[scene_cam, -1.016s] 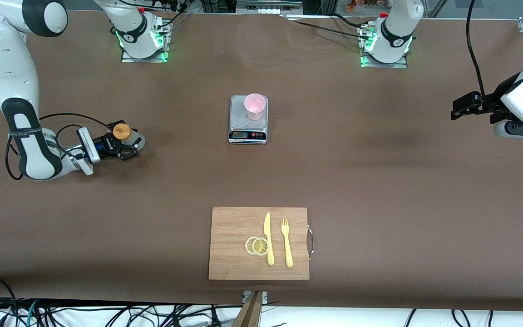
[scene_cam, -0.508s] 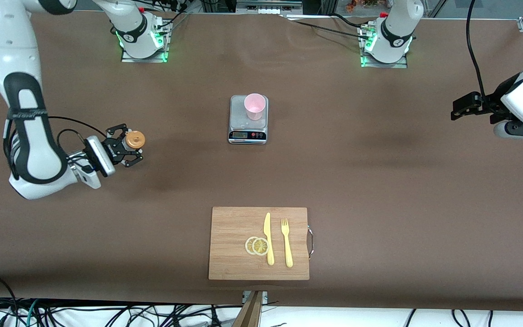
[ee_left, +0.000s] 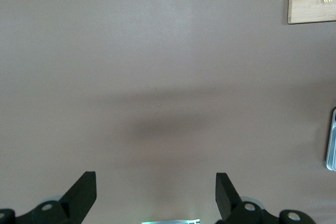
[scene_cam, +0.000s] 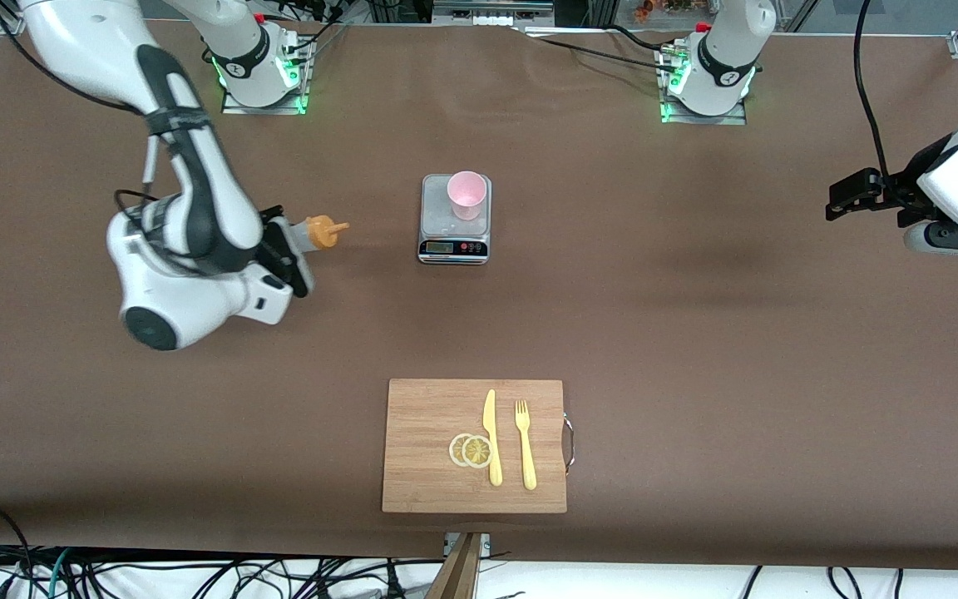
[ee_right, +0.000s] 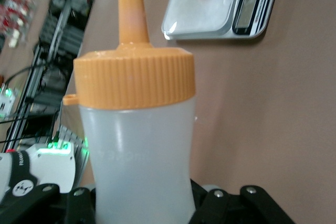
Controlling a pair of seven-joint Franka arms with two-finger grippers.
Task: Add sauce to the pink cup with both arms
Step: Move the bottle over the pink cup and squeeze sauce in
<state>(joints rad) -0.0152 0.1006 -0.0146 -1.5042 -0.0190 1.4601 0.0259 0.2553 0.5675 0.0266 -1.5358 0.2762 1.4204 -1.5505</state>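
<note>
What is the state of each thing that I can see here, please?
sauce bottle: held in the air, tipped, nozzle toward the scale
right gripper: shut on the sauce bottle
left gripper: open, empty, waiting
pink cup: upright on the scale
scale: flat on the table

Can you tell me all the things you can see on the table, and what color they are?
sauce bottle: one, whitish with an orange cap, tipped on its side in the air, nozzle toward the scale
pink cup: one, pink, standing on the scale
kitchen scale: one, grey, mid-table
cutting board: one, wooden, nearer the front camera than the scale
lemon slices: two, yellow, overlapping on the board
knife: one, yellow, on the board beside the slices
fork: one, yellow, on the board beside the knife
right gripper: one, black, shut on the sauce bottle
left gripper: one, black, open, waiting over the table's left-arm end
</note>
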